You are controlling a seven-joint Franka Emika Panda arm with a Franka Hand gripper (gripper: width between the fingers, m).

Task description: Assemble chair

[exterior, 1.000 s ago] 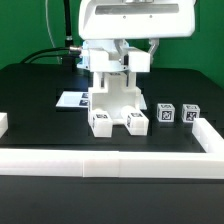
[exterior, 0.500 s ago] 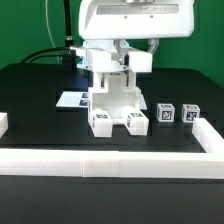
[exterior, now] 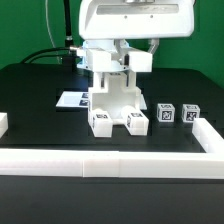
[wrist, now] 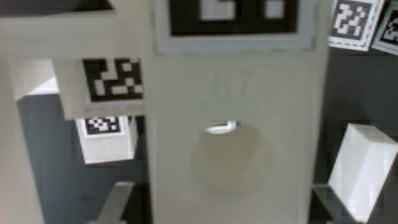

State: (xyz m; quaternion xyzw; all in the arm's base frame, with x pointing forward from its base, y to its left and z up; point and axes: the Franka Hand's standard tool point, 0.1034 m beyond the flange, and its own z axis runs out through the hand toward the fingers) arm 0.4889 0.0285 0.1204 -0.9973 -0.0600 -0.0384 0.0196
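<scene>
At the middle of the black tabletop [exterior: 40, 90], the partly built chair [exterior: 112, 98] stands upright on two blocky feet [exterior: 101, 123], each with a tag on its top face. It sits behind the long white border rail [exterior: 110, 160]. The marker board [exterior: 70, 100] lies flat just beside the chair on the exterior view's left. Two loose tagged blocks [exterior: 166, 114] rest side by side on the exterior view's right, apart from the chair and not yet fitted. The arm [exterior: 130, 18] hangs directly over the work. The chair lies straight below the jaws, with its long axis vertical and in line with the arm's approach. In the wrist view a flat white slab [wrist: 231, 130] fills the middle of the frame, with a small hole [wrist: 219, 127] in its face and a tag [wrist: 228, 15] at its far end. The dark tips of the jaws stand against its two long edges. Finding: the jaws are clamped across the width of the slab, holding the chair near its upper part. With only one arm, there is no choice of reach to weigh. Judgement: the coming move will release the standing piece. A straight pull or press along the vertical axis looks safest. A sideways push could tip the chair on its narrow feet or twist it in the grip.
</scene>
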